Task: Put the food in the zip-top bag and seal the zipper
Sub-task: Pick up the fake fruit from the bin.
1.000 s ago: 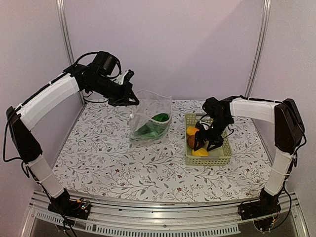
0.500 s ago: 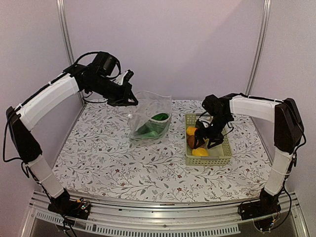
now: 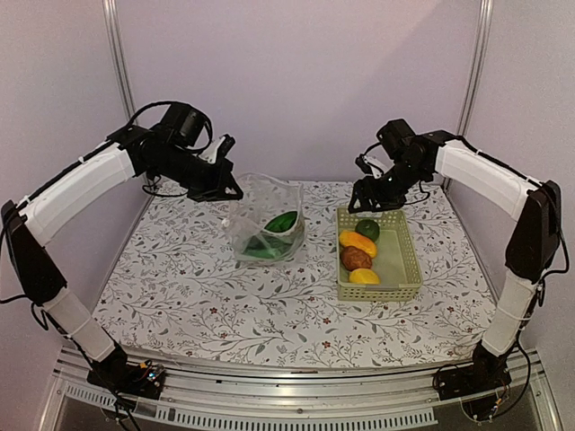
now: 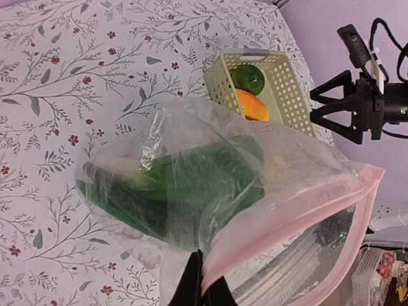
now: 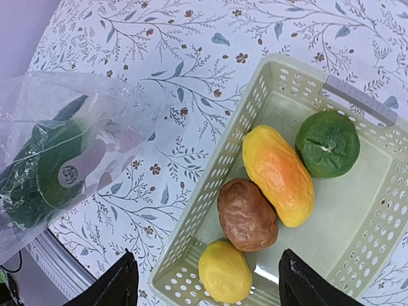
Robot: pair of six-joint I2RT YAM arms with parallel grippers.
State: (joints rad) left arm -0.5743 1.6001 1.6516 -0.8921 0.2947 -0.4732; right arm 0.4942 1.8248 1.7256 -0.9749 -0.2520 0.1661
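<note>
The clear zip-top bag (image 3: 266,224) stands on the table left of centre and also shows in the left wrist view (image 4: 210,178). Green food (image 3: 280,222) lies inside it (image 4: 172,188). My left gripper (image 3: 232,191) is shut on the bag's mouth edge (image 4: 203,280), beside the pink zipper strip (image 4: 299,213), and holds the mouth up. My right gripper (image 3: 370,205) hangs open and empty above the basket (image 5: 207,284). In the basket lie the orange-yellow oval (image 5: 278,175), brown potato (image 5: 247,213), yellow lemon (image 5: 224,271) and dark green lump (image 5: 327,144).
The pale green basket (image 3: 411,262) sits right of the bag, its wall also visible in the right wrist view (image 5: 210,191). A flower-patterned cloth (image 3: 198,296) covers the table. Walls close in at the back and both sides.
My right gripper has risen out of the basket and moved toward the back, empty. The left gripper and the bag's mouth have shifted slightly left.
</note>
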